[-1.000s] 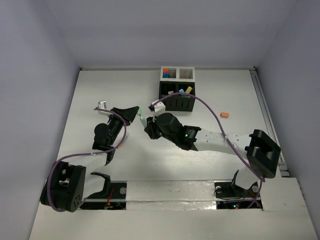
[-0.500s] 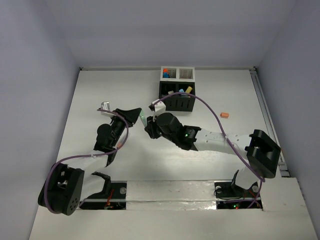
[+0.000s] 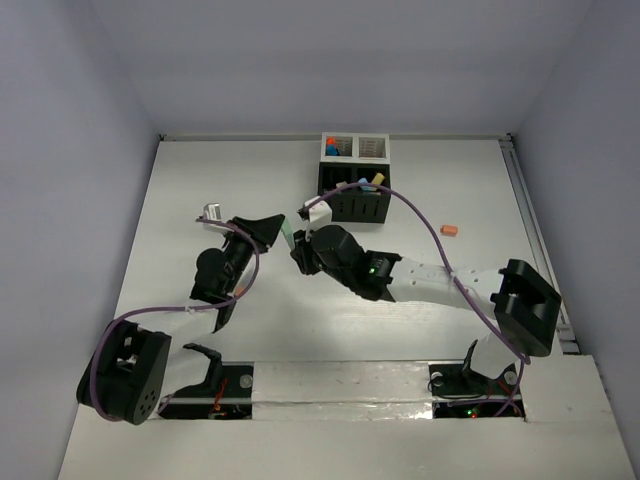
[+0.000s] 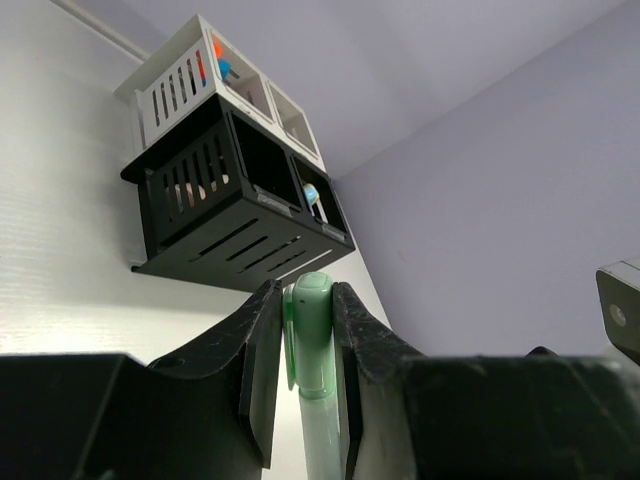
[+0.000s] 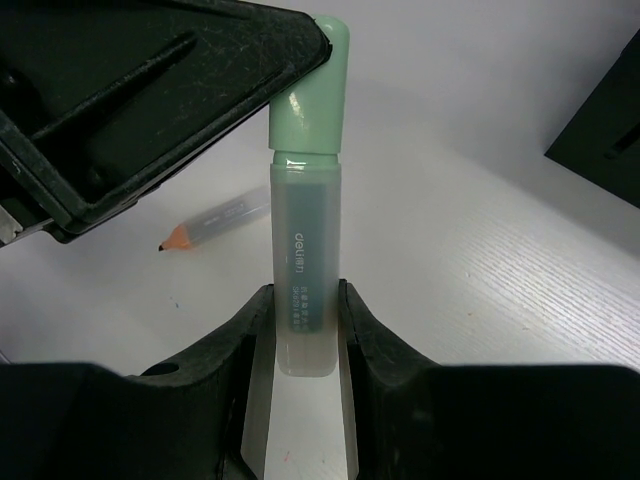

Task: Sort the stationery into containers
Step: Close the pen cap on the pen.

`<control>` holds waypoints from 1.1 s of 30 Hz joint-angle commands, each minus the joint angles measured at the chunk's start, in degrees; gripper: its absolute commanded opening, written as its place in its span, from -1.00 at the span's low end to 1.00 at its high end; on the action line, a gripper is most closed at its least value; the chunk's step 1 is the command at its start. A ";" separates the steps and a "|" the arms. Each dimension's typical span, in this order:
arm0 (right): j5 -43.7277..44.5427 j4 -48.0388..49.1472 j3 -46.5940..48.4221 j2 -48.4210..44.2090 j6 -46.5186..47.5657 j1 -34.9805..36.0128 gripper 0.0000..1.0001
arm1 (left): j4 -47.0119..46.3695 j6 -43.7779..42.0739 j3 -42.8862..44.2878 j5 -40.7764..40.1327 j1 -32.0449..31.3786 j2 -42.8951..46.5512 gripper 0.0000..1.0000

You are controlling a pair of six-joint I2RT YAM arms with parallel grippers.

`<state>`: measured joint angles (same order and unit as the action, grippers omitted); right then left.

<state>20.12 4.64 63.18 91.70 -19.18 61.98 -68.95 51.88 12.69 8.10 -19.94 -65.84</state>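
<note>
Directly around the left gripper (image 4: 305, 300) and right gripper (image 5: 303, 295), which meet tip to tip above mid-table, white table (image 3: 200, 180) stretches wide to the left and toward the near edge. The organizer (image 3: 353, 205) stands just beyond them by the far edge. The green highlighter (image 5: 305, 200) bridges the two grippers: the left jaws pinch its cap, the right jaws clamp its clear barrel. A pencil (image 5: 205, 228) lies on the table below the left fingers, and a small orange piece (image 3: 449, 231) sits well off to the right
</note>
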 commanded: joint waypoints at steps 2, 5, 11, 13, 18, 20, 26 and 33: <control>5.10 5.55 4.06 0.05 0.72 0.34 -1.00 | -4.61 1.03 0.41 1.04 -2.02 -1.13 -1.00; 5.90 6.43 4.32 0.23 0.55 0.34 -1.00 | -5.32 1.65 0.49 0.87 -2.73 -2.18 -1.00; 6.34 6.43 4.67 -0.21 1.33 0.34 -1.00 | -4.10 0.95 1.46 0.43 -3.43 -2.80 -1.00; 6.34 6.34 4.41 -1.08 2.04 0.34 -1.00 | -2.34 0.42 1.99 0.43 -3.96 -2.71 -1.00; 6.86 6.69 3.62 -3.02 6.78 0.34 -1.00 | -0.58 -0.46 3.65 1.13 -5.10 -3.94 -1.00; 5.64 6.69 3.62 -3.90 8.19 -0.97 -1.00 | -0.66 -0.55 4.27 1.39 -6.68 -5.69 -1.00; -0.78 9.23 1.60 -6.36 7.93 -5.10 -1.00 | -1.89 -0.73 3.75 -1.93 -12.66 -8.42 -1.00; -4.29 11.52 1.77 -8.47 9.42 -5.64 -1.00 | -4.18 0.68 1.99 -3.44 -15.83 -10.27 -1.00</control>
<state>17.54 -0.14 62.08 87.02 -11.86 57.32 -75.48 51.72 16.84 -4.38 -31.29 -74.54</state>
